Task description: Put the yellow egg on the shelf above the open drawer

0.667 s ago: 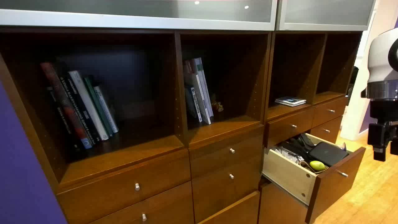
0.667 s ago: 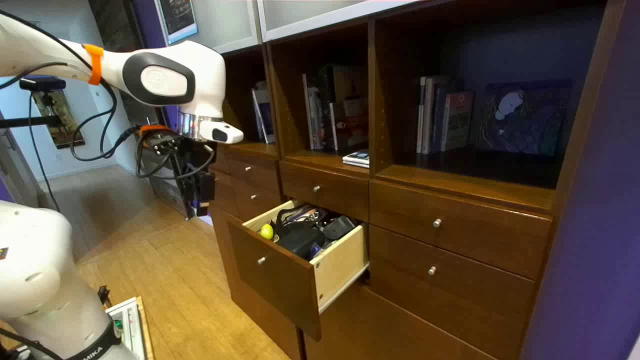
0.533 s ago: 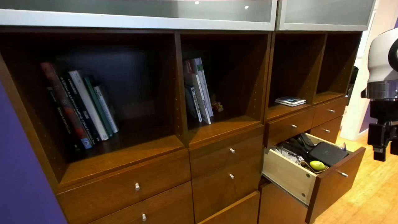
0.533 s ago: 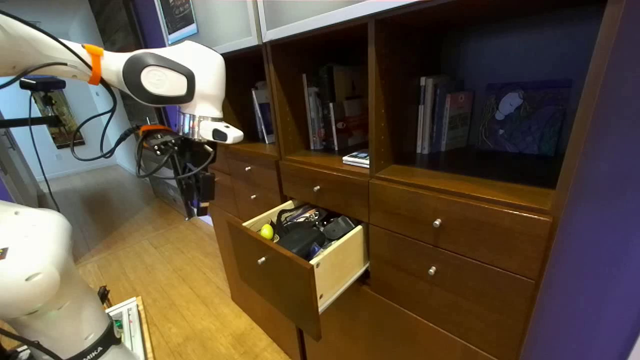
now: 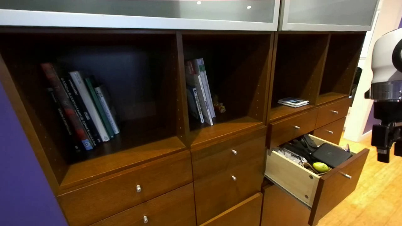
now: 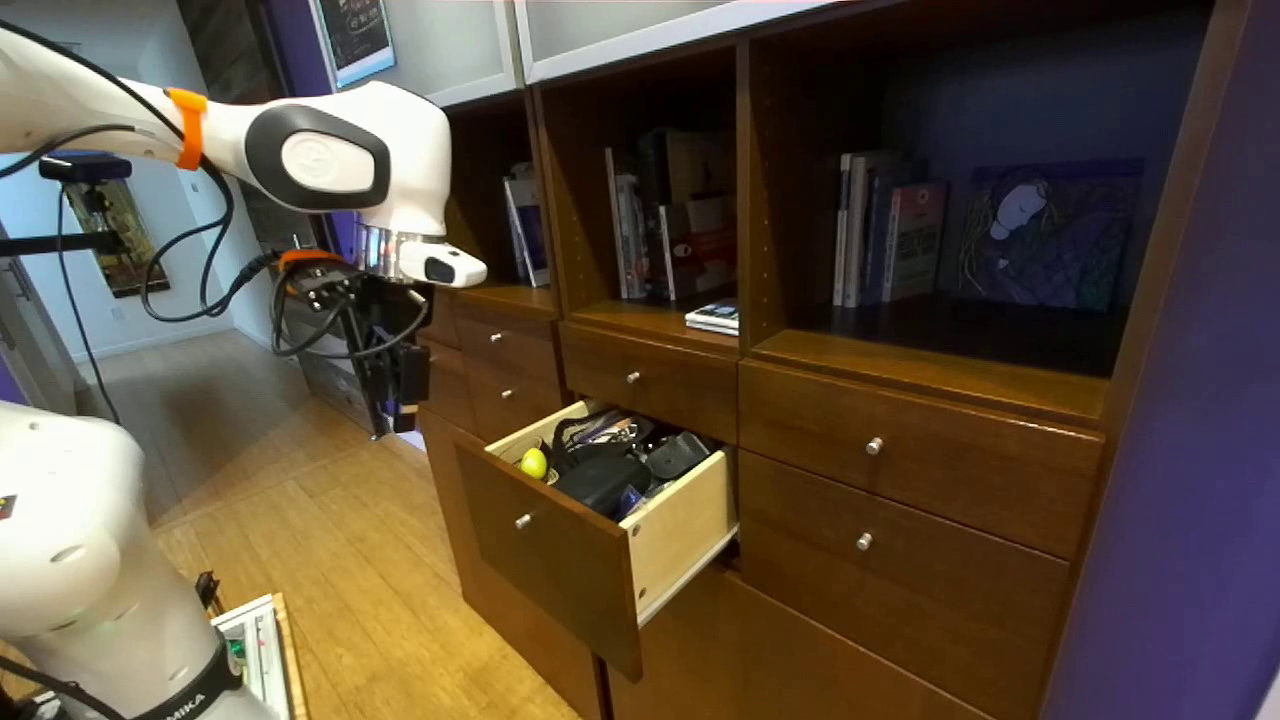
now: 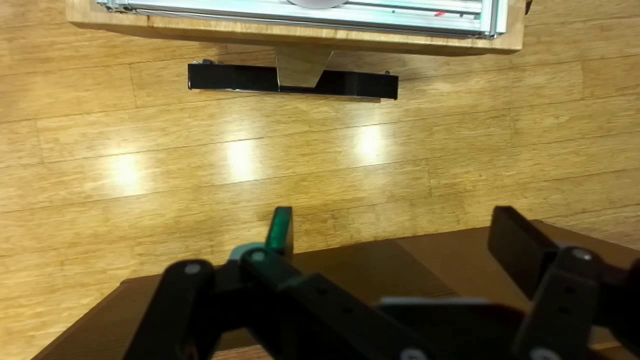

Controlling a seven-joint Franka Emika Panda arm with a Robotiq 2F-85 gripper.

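The gripper (image 7: 392, 220) hung with jaws wide apart while the yellow egg (image 6: 533, 463) lay in the open drawer (image 6: 560, 555)
In an exterior view, the arm (image 6: 330, 165) spanned the upper left and bent downward at its end; next stood the drawer, the egg near its front left corner, a black case (image 6: 600, 485) just right, dark clutter (image 6: 678, 455) beyond; above, the shelf (image 6: 630, 318) held upright books (image 6: 625, 230) and a thin flat stack (image 6: 713, 317)

Purple wall (image 6: 1190, 450), yellowish plank floor (image 7: 475, 135) with 3 glints (image 7: 241, 157), frosted cabinet doors (image 5: 329, 14)
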